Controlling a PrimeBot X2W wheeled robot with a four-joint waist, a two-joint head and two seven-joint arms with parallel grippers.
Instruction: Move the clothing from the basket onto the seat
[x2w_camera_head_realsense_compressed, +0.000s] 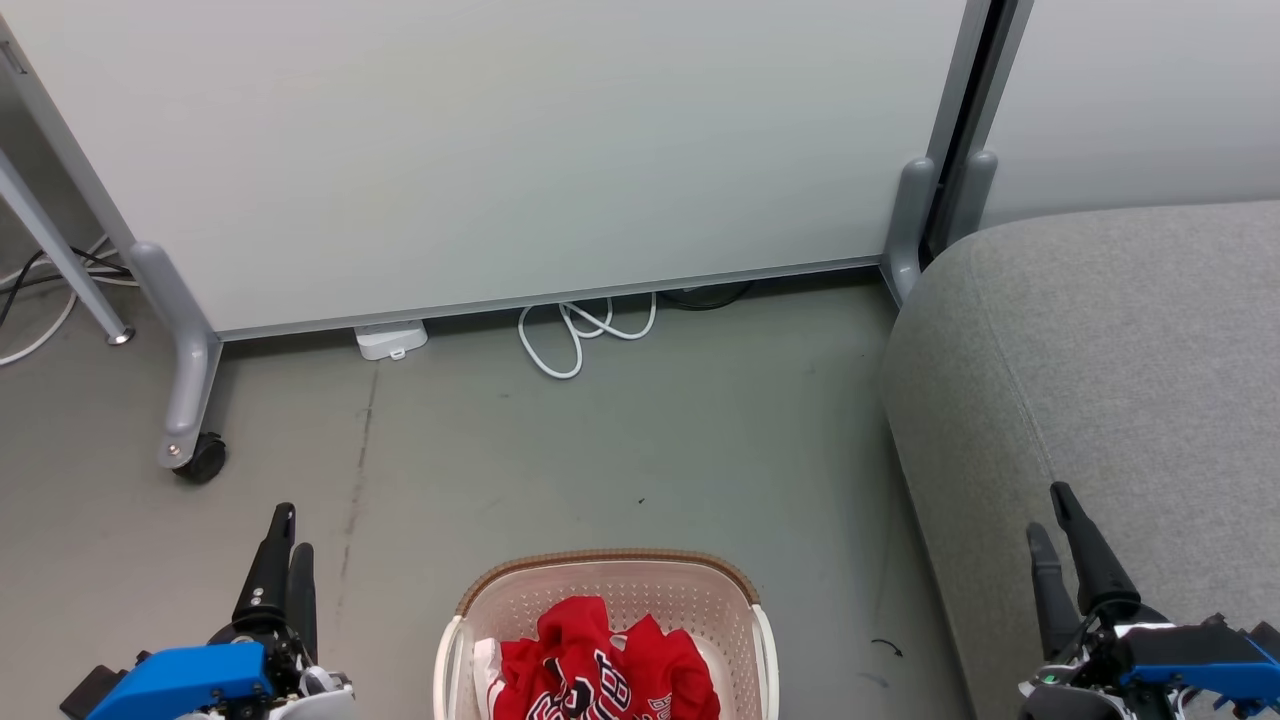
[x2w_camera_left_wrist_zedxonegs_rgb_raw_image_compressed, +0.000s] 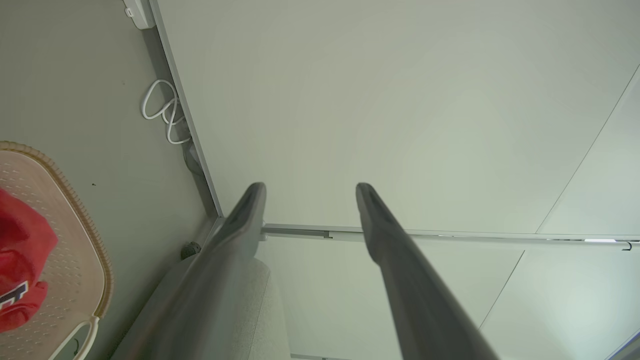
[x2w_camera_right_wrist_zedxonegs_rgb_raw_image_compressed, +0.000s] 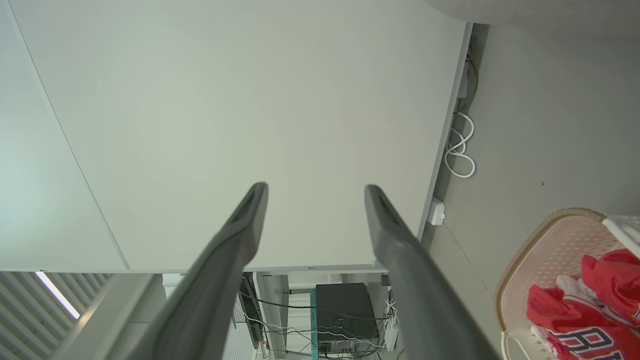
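The cream basket (x2w_camera_head_realsense_compressed: 600, 556) with its brown rim stands on the floor at the bottom centre, holding crumpled red clothing (x2w_camera_head_realsense_compressed: 600, 665) with black-and-white lettering. The grey seat (x2w_camera_head_realsense_compressed: 1100, 350) lies to the right of the basket. My left gripper (x2w_camera_head_realsense_compressed: 292, 530) hovers left of the basket, and my right gripper (x2w_camera_head_realsense_compressed: 1047, 510) hangs over the seat's front part. Both are apart from the clothing. In the left wrist view the left gripper (x2w_camera_left_wrist_zedxonegs_rgb_raw_image_compressed: 310, 189) is open and empty, with the basket (x2w_camera_left_wrist_zedxonegs_rgb_raw_image_compressed: 75, 205) and clothing (x2w_camera_left_wrist_zedxonegs_rgb_raw_image_compressed: 20, 270) at the left. The right gripper (x2w_camera_right_wrist_zedxonegs_rgb_raw_image_compressed: 316, 189) is open too, with the basket (x2w_camera_right_wrist_zedxonegs_rgb_raw_image_compressed: 530, 240) and clothing (x2w_camera_right_wrist_zedxonegs_rgb_raw_image_compressed: 590, 310) at the lower right.
A white partition panel (x2w_camera_head_realsense_compressed: 500, 150) on grey legs with a caster (x2w_camera_head_realsense_compressed: 200, 460) stands behind the basket. A looped white cable (x2w_camera_head_realsense_compressed: 575, 335) and a white adapter (x2w_camera_head_realsense_compressed: 392, 340) lie at its foot. Bare grey floor (x2w_camera_head_realsense_compressed: 600, 450) stretches between panel and basket.
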